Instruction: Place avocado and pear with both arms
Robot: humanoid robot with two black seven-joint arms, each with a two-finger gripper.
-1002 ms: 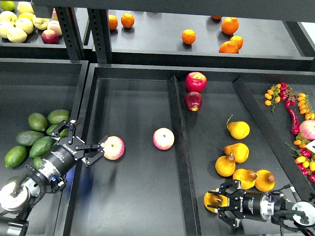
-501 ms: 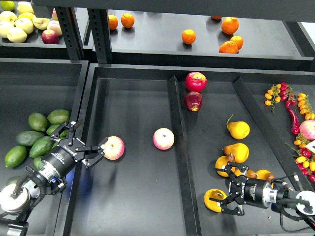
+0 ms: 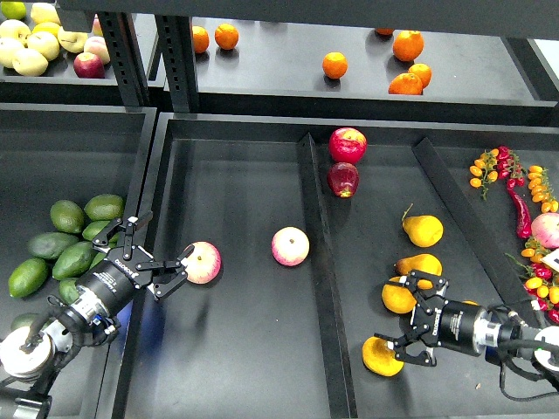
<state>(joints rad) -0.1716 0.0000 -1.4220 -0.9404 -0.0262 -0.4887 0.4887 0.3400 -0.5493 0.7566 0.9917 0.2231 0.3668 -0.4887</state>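
Several dark green avocados (image 3: pixel 74 259) lie in the left bin, just left of my left arm. My left gripper (image 3: pixel 150 253) is open and empty, over the rim between the bin and the middle tray, one fingertip close to a pink-yellow apple (image 3: pixel 202 262). An orange-yellow pear (image 3: pixel 382 356) lies on the floor of the right compartment. My right gripper (image 3: pixel 403 316) is open and empty, just up and right of that pear, with its lower finger near it. Other pears (image 3: pixel 423 230) lie behind the gripper, one (image 3: pixel 397 298) beside its upper finger.
A second pink-yellow apple (image 3: pixel 290 246) lies mid-tray beside the raised divider (image 3: pixel 316 262). Two red apples (image 3: pixel 348 144) sit at the back. Cherry tomatoes and a chili (image 3: pixel 520 209) lie at the right. Oranges (image 3: pixel 334 65) and pale apples (image 3: pixel 31 61) are on the back shelf.
My right gripper opened, let go of the pear, and drew back up and to the right. The pear stays on the compartment floor. The left arm has hardly moved.
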